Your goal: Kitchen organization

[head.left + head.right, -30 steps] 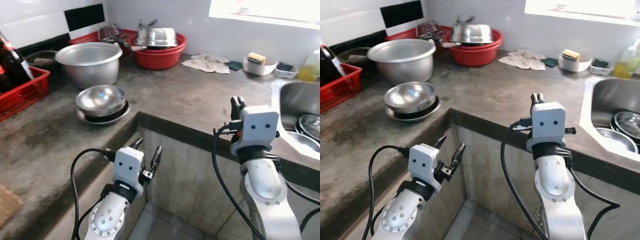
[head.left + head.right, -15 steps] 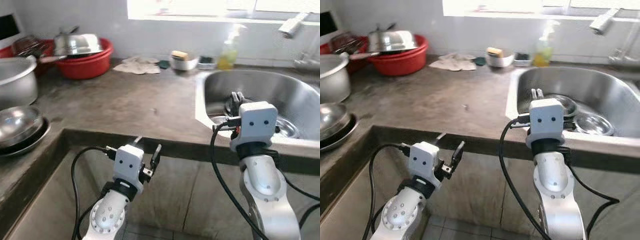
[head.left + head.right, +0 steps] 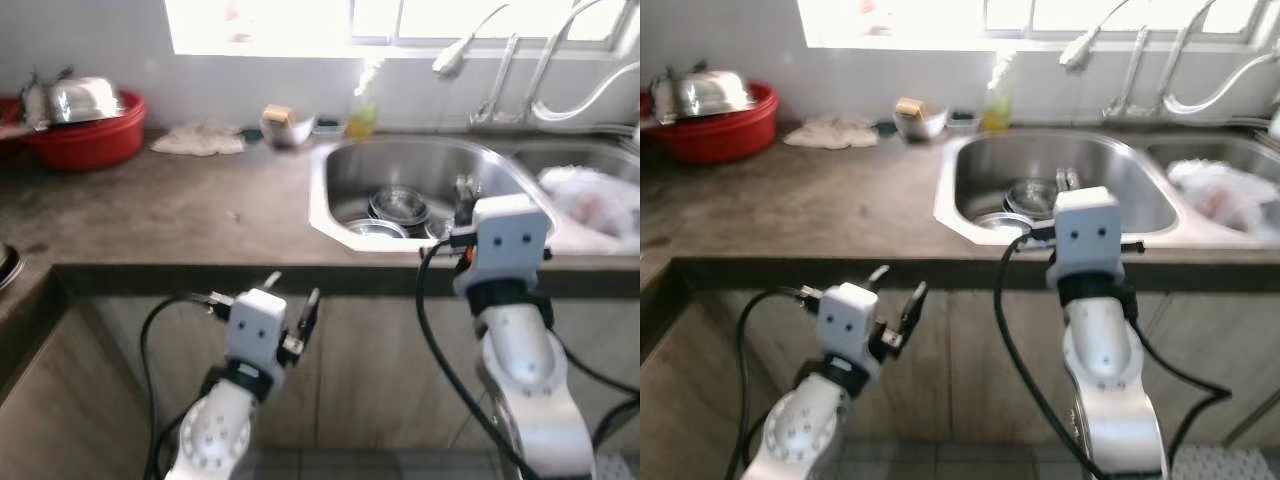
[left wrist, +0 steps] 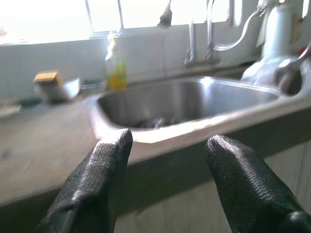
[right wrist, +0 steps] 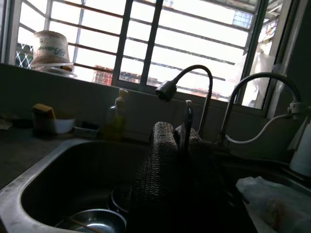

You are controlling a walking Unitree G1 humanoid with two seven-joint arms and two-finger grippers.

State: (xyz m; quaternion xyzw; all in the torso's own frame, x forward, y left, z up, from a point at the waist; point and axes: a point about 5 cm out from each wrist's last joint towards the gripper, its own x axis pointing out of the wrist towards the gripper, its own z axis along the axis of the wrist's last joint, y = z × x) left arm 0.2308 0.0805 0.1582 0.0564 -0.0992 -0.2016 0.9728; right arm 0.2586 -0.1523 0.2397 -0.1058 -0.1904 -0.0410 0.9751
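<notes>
A steel sink (image 3: 328, 214) is set in the grey countertop (image 3: 150, 205) right in front of me, with steel bowls (image 3: 398, 206) stacked in its basin. My left gripper (image 3: 292, 298) hangs open and empty below the counter's front edge, pointing toward the sink (image 4: 180, 99); its fingers (image 4: 99, 177) stand wide apart. My right gripper (image 3: 462, 190) is raised at the sink's front rim, shut on a thin, dark metal object. In the right wrist view its fingers (image 5: 163, 160) press together above the bowls (image 5: 95, 223).
A second basin at the right holds a white plastic bag (image 3: 595, 200). Behind the sink are faucets (image 3: 452, 58), a soap bottle (image 3: 362, 102) and a bowl with a sponge (image 3: 282, 124). A cloth (image 3: 198, 140) and a red basin (image 3: 85, 138) holding a steel pot are at far left.
The whole view has swung right, from the counter corner with the stacked bowls to the sink. Both grippers keep the same pose: left open, right shut.
</notes>
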